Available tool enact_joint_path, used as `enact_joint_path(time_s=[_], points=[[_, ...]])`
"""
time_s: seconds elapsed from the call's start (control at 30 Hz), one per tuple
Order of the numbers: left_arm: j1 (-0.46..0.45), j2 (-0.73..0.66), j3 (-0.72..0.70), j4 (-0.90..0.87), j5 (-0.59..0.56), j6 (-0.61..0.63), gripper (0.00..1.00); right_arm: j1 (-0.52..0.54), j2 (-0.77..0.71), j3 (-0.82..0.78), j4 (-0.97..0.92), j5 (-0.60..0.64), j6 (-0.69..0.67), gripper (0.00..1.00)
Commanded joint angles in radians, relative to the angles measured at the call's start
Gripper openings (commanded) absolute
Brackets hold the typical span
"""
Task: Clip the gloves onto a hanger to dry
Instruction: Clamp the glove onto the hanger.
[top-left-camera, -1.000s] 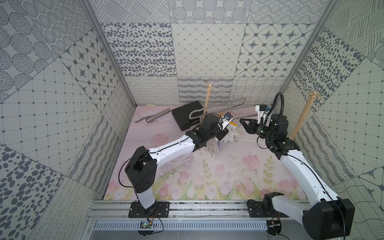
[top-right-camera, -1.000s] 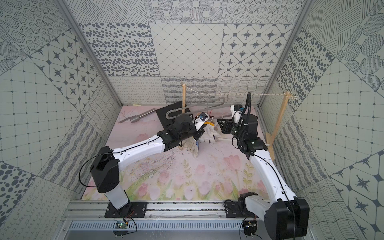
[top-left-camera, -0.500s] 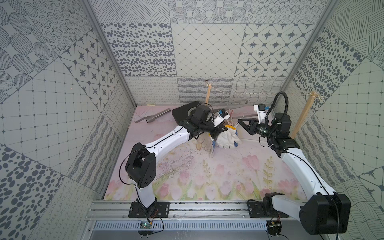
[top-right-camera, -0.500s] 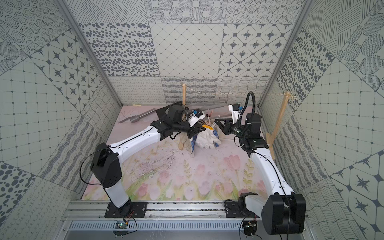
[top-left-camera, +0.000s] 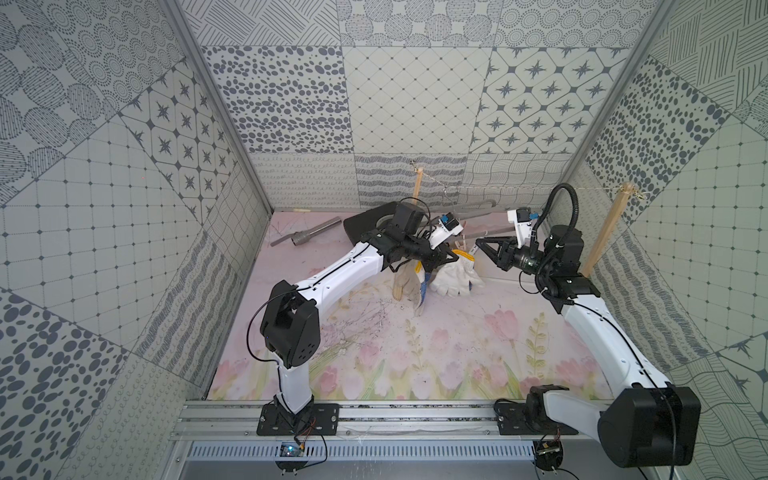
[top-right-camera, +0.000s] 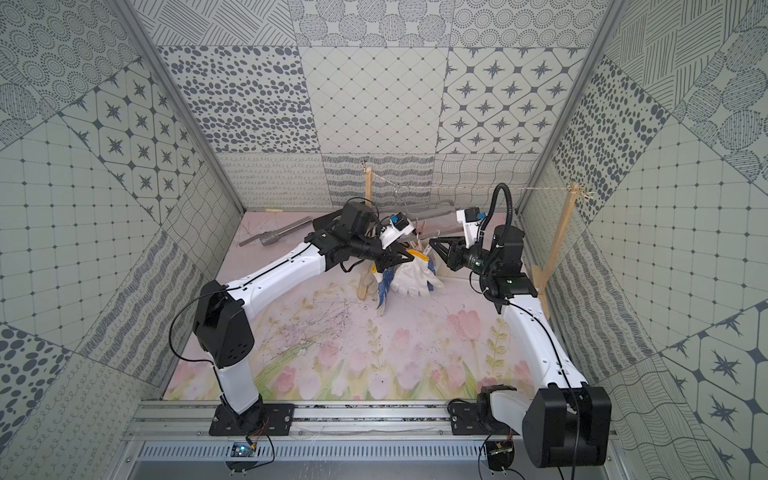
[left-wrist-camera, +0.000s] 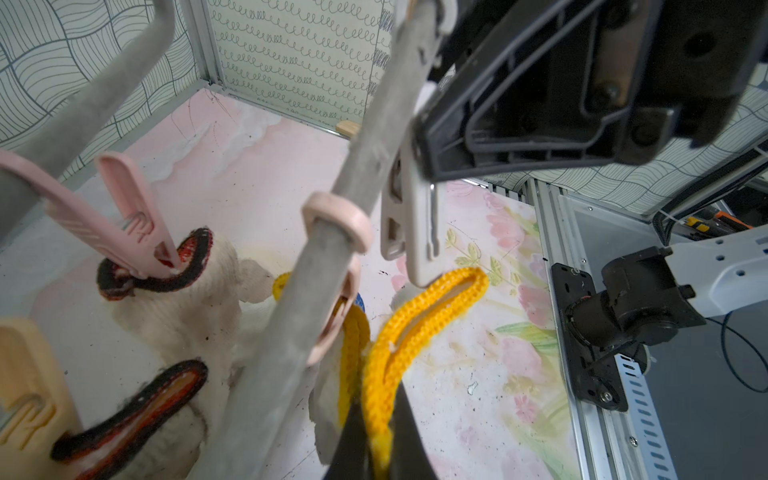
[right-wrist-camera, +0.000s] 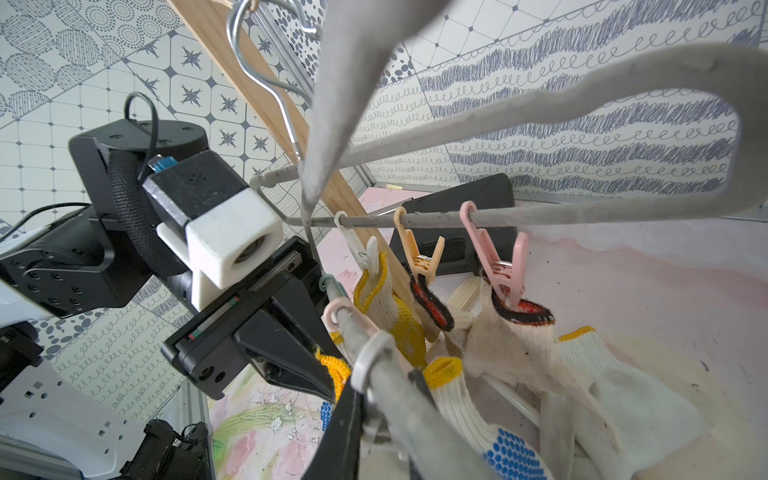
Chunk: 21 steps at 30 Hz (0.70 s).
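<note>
Grey-and-white patterned panels (top-left-camera: 411, 104) (dots, stars, lattices, squiggles) close in three sides behind the aluminium rail (top-left-camera: 415, 419). Just beyond the rail lies a scuffed pink tabletop (top-left-camera: 415, 357) printed with tulips — evenly, softly lit.

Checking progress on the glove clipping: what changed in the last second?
The left gripper, shut on a yellow-cuffed glove, rose back toward the hanger. The right gripper stayed on the white peg; the clipped gloves stayed hung.

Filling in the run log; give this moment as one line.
phase: pegging | left gripper: shut on yellow-cuffed glove | right gripper: pinching white peg on hanger | cuff at peg's tip
</note>
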Motion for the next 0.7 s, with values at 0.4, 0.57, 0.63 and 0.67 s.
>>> enact_joint_path(time_s=[0.4, 0.57, 0.63, 0.67], points=[[-0.014, 0.087, 0.115, -0.135, -0.018, -0.005, 0.0, 0.018, 0.009, 0.02, 0.069, -0.164, 0.045, 0.02], [-0.014, 0.088, 0.129, -0.134, -0.012, -0.022, 0.0, 0.023, 0.016, -0.004, 0.066, -0.156, 0.029, 0.03], [-0.014, 0.085, 0.131, -0.131, 0.008, -0.026, 0.0, 0.026, 0.014, -0.014, 0.065, -0.148, 0.009, 0.03], [-0.014, 0.082, 0.129, -0.13, 0.018, -0.025, 0.0, 0.029, 0.013, -0.017, 0.064, -0.141, -0.002, 0.03]])
